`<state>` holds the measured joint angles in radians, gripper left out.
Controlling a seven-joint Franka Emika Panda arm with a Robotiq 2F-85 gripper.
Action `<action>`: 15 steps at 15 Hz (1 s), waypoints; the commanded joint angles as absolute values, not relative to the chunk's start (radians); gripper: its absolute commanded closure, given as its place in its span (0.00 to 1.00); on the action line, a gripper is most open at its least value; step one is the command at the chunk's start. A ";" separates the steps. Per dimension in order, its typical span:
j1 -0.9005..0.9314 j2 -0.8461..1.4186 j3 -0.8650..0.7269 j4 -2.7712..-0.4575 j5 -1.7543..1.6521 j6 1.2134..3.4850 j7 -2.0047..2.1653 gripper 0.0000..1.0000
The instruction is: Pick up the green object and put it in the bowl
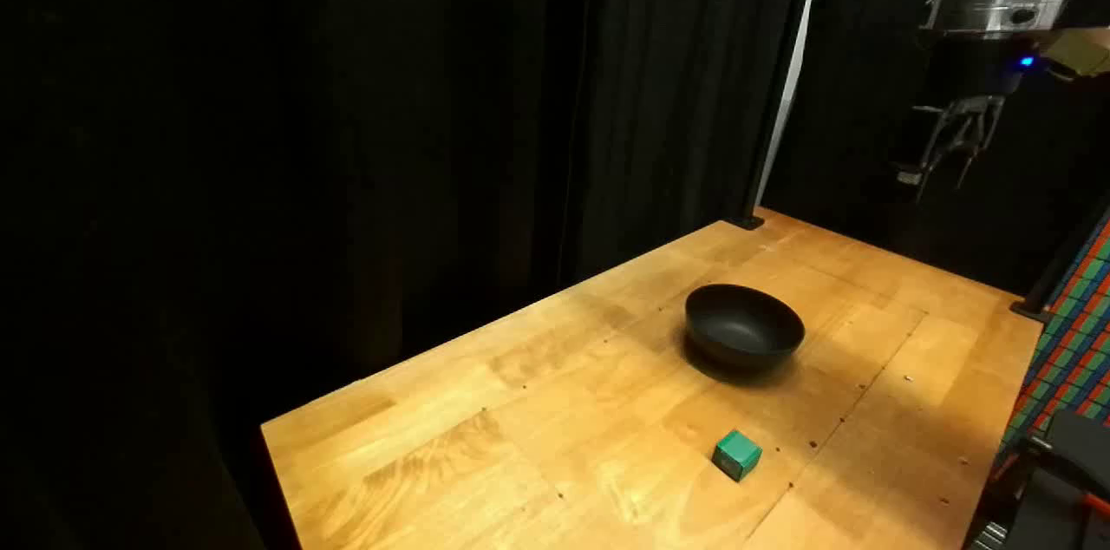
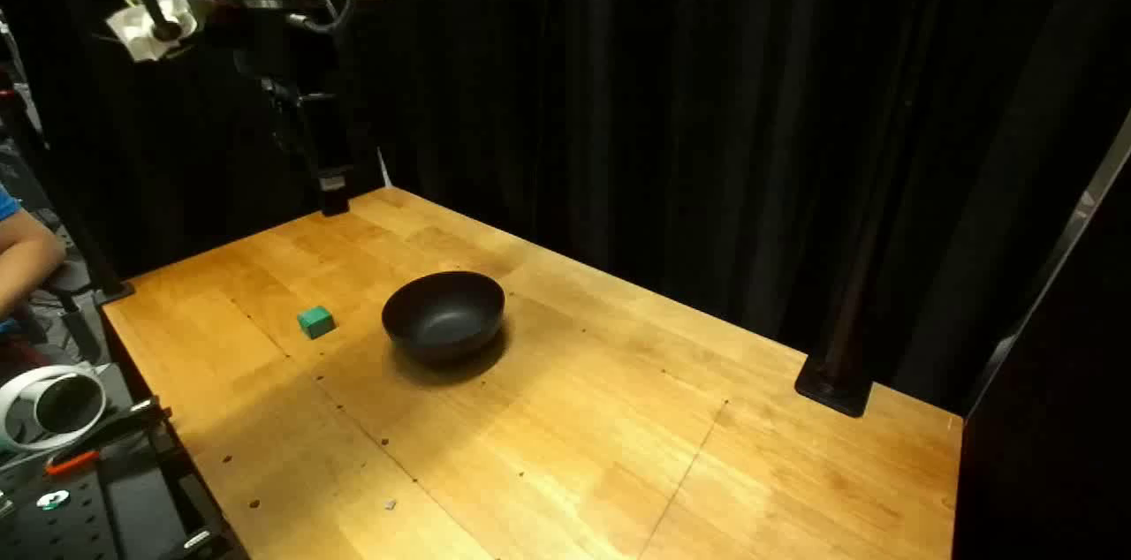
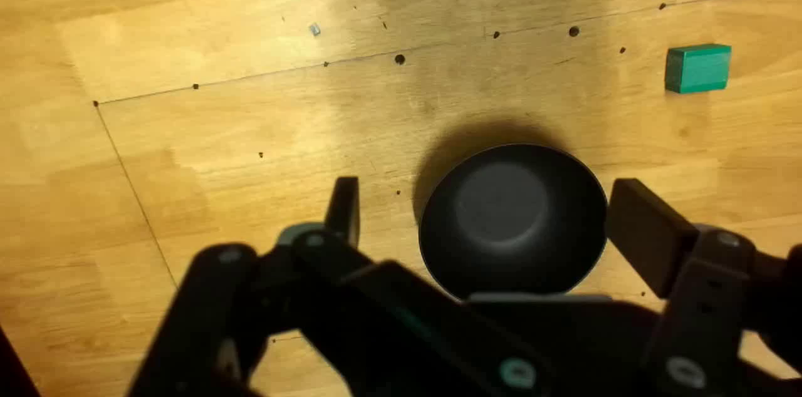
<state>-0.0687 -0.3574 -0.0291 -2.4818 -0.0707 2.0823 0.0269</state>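
The small green block (image 1: 737, 455) rests on the wooden table in both exterior views (image 2: 315, 321). In the wrist view the green block (image 3: 697, 69) lies at the upper right. The round black bowl (image 1: 744, 329) stands upright on the table near the block, apart from it; its visible inside holds nothing. The bowl also shows in an exterior view (image 2: 444, 317) and in the wrist view (image 3: 501, 215). My gripper (image 3: 485, 187) is open and empty, its fingers wide apart, above the table with the bowl below and between them. It hangs high in both exterior views (image 1: 936, 173) (image 2: 333, 189).
The wooden table (image 1: 520, 428) has dark posts at its edges, one with a black foot (image 2: 833, 385). Black curtains hang along the sides. A dark cart with a white ring-shaped thing (image 2: 53, 410) stands beside the table. A person's arm (image 2: 26, 264) shows at the edge.
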 commanded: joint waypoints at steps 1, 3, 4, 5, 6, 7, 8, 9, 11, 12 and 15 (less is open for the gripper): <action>-0.066 -0.358 -0.032 -2.476 -0.072 2.081 0.028 0.00; -0.066 -0.359 -0.032 -2.470 -0.072 2.081 0.028 0.00; -0.066 -0.359 -0.032 -2.469 -0.072 2.081 0.028 0.00; -0.066 -0.359 -0.032 -2.469 -0.072 2.081 0.028 0.00; -0.054 -0.338 -0.007 -2.492 -0.085 2.090 0.054 0.00; -0.035 -0.323 0.003 -2.518 -0.061 2.104 0.049 0.00; -0.013 -0.303 0.017 -2.543 -0.032 2.121 0.060 0.00; 0.007 -0.285 0.032 -2.567 -0.012 2.142 0.071 0.00; 0.058 -0.239 0.081 -2.614 0.031 2.216 0.117 0.00; 0.081 -0.212 0.103 -2.629 0.050 2.259 0.137 0.00; 0.136 -0.120 0.176 -2.673 0.060 2.483 0.243 0.00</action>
